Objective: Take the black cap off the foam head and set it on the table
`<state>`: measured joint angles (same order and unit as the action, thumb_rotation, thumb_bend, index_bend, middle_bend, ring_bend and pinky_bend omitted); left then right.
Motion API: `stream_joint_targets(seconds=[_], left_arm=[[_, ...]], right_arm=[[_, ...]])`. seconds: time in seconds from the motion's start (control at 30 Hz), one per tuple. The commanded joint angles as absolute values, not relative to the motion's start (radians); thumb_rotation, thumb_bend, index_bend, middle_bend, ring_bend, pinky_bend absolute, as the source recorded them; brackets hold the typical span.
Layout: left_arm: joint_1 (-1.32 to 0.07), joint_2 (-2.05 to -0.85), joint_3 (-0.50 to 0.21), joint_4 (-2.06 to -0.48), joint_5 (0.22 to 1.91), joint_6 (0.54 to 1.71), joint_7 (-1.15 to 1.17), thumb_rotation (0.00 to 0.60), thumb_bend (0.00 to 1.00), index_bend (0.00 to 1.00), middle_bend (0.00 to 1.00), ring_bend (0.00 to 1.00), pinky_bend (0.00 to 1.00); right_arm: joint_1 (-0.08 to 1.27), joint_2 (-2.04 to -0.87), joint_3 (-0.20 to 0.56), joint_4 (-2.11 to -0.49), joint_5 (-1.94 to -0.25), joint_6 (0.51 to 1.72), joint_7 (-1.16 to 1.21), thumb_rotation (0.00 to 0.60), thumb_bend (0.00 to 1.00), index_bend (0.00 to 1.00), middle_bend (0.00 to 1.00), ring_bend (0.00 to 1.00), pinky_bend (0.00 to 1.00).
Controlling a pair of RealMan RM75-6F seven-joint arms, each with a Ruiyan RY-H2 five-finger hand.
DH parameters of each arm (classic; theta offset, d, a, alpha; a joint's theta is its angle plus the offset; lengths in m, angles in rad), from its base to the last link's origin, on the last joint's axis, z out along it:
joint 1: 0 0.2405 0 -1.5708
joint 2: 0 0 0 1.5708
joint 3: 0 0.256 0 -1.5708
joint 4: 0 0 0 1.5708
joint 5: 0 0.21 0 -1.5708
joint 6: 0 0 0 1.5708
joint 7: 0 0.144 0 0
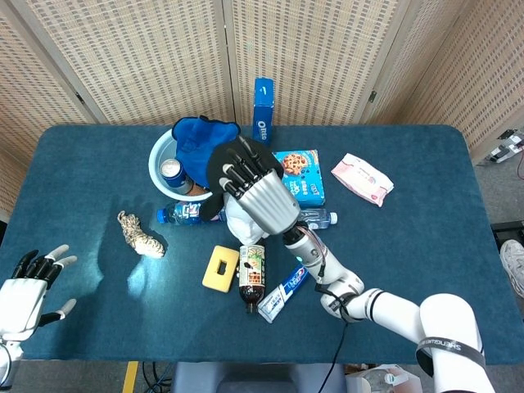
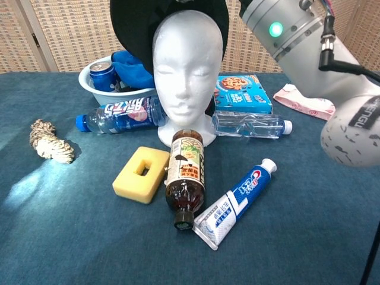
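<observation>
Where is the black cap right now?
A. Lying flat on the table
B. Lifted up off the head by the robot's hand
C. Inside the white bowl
B: the right hand holds the black cap above and behind the bare foam head.

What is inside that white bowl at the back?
The white bowl holds a blue drinks can standing upright and a crumpled blue cloth draped over its far rim. Whatever lies beneath the cloth is covered, and the foam head hides the bowl's right side in the chest view.
</observation>
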<state>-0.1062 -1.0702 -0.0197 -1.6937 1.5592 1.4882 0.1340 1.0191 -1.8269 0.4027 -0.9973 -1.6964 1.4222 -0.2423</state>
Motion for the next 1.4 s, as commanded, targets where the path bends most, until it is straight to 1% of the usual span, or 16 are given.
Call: stream_joint_targets(seconds=[0.03,0.17,0.3,0.47,0.67,0.8,0.93,1.1,1.4], left_arm=[[-0.108,-1.071,-0.020,-1.692,1.561,1.487,0.134,0.600,0.17,0.26,0.14,0.18,0.07],[-0.112,-1.073,-0.023,-1.688,1.563,1.485,0.133,0.600,0.17,0.26,0.14,0.18,0.07],[-0.117,-1.074,-0.025,-1.686,1.563,1.481,0.133,0.600,0.17,0.26,0.14,0.18,0.07],[-0.120,-1.074,-0.027,-1.685,1.564,1.481,0.131,0.600,0.17,0.26,0.14,0.18,0.07],[-0.121,-1.073,-0.028,-1.683,1.560,1.481,0.129,0.600,0.17,0.26,0.14,0.18,0.07],[-0.124,-1.071,-0.028,-1.686,1.561,1.477,0.131,0.600,0.17,0.26,0.14,0.18,0.07],[-0.128,-1.072,-0.029,-1.689,1.565,1.475,0.134,0.600,0.17,0.26,0.15,0.18,0.07],[-0.131,-1.071,-0.030,-1.695,1.568,1.475,0.140,0.600,0.17,0.26,0.15,0.18,0.07],[-0.137,-1.070,-0.029,-1.702,1.574,1.471,0.149,0.600,0.17,0.26,0.14,0.18,0.07]], right_arm=[[1.044,-1.831,0.427,-0.975,-1.674,1.427,-0.243,0.600,0.60,0.77,0.43,0.21,0.03],[1.075,-1.835,0.455,-0.938,-1.651,1.437,-0.237,0.600,0.60,0.77,0.43,0.22,0.03],[1.109,-1.842,0.497,-0.891,-1.602,1.436,-0.224,0.600,0.60,0.77,0.44,0.22,0.03],[1.147,-1.827,0.534,-0.841,-1.560,1.440,-0.234,0.600,0.60,0.77,0.44,0.22,0.03],[1.173,-1.788,0.545,-0.793,-1.535,1.445,-0.216,0.600,0.60,0.77,0.44,0.22,0.03],[1.165,-1.764,0.544,-0.771,-1.510,1.453,-0.181,0.600,0.60,0.77,0.44,0.22,0.03],[1.127,-1.744,0.535,-0.810,-1.497,1.511,-0.201,0.600,0.60,0.77,0.44,0.22,0.03],[1.098,-1.684,0.542,-0.855,-1.474,1.536,-0.204,0.600,0.60,0.77,0.44,0.22,0.03],[1.043,-1.594,0.539,-0.912,-1.436,1.547,-0.203,0.600,0.60,0.78,0.44,0.22,0.03]])
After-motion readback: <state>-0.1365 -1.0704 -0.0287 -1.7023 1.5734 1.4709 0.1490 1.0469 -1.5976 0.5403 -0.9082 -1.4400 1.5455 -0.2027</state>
